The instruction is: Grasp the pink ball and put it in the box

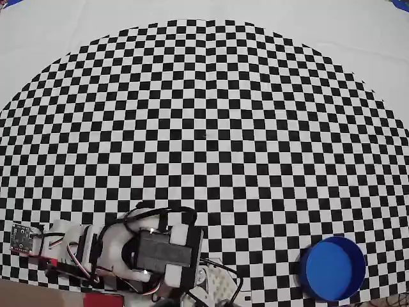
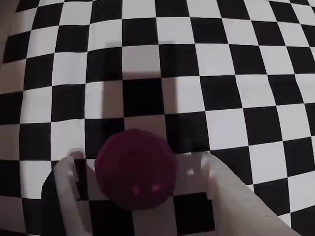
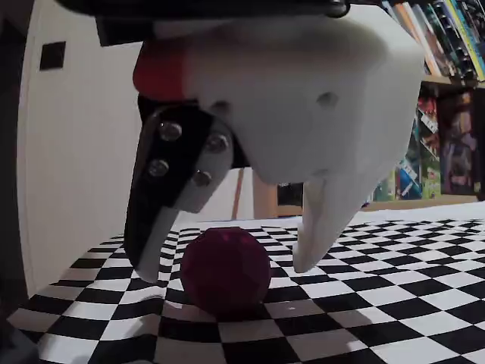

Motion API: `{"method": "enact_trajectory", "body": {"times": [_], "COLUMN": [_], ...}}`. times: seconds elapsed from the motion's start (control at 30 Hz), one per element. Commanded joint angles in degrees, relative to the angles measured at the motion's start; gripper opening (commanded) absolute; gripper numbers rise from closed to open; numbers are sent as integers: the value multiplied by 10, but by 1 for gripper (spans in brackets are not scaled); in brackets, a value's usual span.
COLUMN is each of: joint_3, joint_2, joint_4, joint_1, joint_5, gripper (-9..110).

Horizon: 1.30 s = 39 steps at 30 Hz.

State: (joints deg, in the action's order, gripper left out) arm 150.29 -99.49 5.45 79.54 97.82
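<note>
One pink ball (image 3: 225, 269) lay on the checkered table (image 3: 394, 303), and one pincer (image 3: 227, 267) stood over it with its two fingers spread apart, one on either side of the ball. In the fixed view the dark finger (image 3: 151, 235) reached down on the left and the white finger (image 3: 318, 227) on the right, each with a visible gap to the ball, so the pincer was open and gripped nothing. The wrist view showed the same: the ball (image 2: 135, 169) sat low in the picture between the two pale, blurred fingers (image 2: 69, 191), resting on the black and white squares (image 2: 221, 93). One box (image 1: 333, 268), a round blue tub, stood in the overhead view at the lower right edge of the checkered table (image 1: 204, 128), well apart from the single arm (image 1: 140, 249), which lay at the lower left. The ball itself could not be seen in the overhead view, hidden under the arm. A bookshelf (image 3: 447, 106) stood behind the table at the right of the fixed view.
</note>
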Motion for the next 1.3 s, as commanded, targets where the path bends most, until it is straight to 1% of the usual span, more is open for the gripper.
{"method": "enact_trajectory", "body": {"times": [0.0, 0.8, 1.03, 1.13, 1.27], "joint_3": [-19, -22, -23, -25, -26], "joint_2": [1, 6, 9, 10, 12], "joint_4": [10, 11, 11, 12, 12], "joint_1": [0, 2, 4, 4, 4], "joint_5": [5, 5, 5, 5, 5], "gripper": [29, 28, 25, 18, 14]}}
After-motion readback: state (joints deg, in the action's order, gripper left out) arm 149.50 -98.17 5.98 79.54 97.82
